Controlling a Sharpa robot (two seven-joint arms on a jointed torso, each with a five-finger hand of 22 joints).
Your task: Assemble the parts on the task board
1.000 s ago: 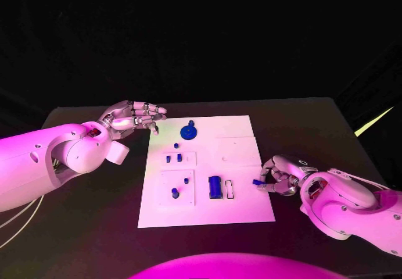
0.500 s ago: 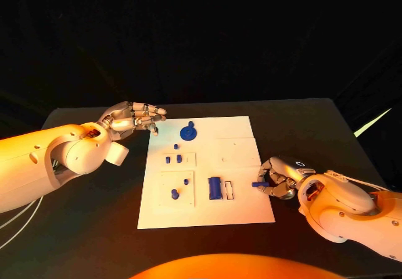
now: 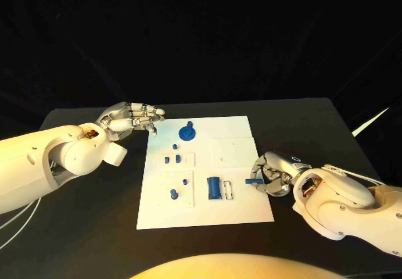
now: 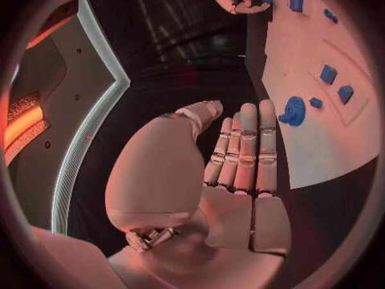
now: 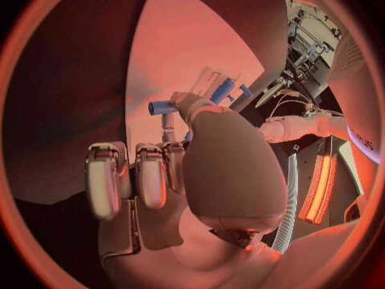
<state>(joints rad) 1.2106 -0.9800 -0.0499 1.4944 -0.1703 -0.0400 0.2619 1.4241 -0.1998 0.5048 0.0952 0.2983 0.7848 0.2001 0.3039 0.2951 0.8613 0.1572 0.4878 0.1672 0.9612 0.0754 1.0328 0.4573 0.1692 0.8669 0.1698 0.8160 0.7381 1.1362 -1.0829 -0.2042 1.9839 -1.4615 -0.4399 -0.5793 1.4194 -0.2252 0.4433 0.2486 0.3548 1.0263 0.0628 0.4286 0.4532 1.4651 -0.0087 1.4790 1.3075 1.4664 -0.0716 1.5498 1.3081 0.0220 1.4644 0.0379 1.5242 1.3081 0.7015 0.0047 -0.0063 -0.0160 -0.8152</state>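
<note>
The white task board (image 3: 239,209) lies mid-table. On it are a blue gear (image 3: 189,132), a blue block (image 3: 214,187) beside a narrow slot, and several small blue pieces (image 3: 174,193) in recessed panels. My right hand (image 3: 269,174) is at the board's right edge and pinches a small blue part (image 3: 250,181) just right of the slot. The right wrist view has that part (image 5: 163,107) held at the fingertips over the board (image 5: 180,51). My left hand (image 3: 130,119) hovers off the board's far left corner and holds nothing. In its wrist view the fingers (image 4: 240,148) lie straight near the gear (image 4: 294,110).
Black table (image 3: 83,215) surrounds the board on all sides. The board's far right part (image 3: 239,148) is bare white, with faint outlines. The left forearm (image 3: 50,163) lies over the table's left side.
My right hand has carried the small blue part slightly left, further over the board's right edge. The left hand has stayed put.
</note>
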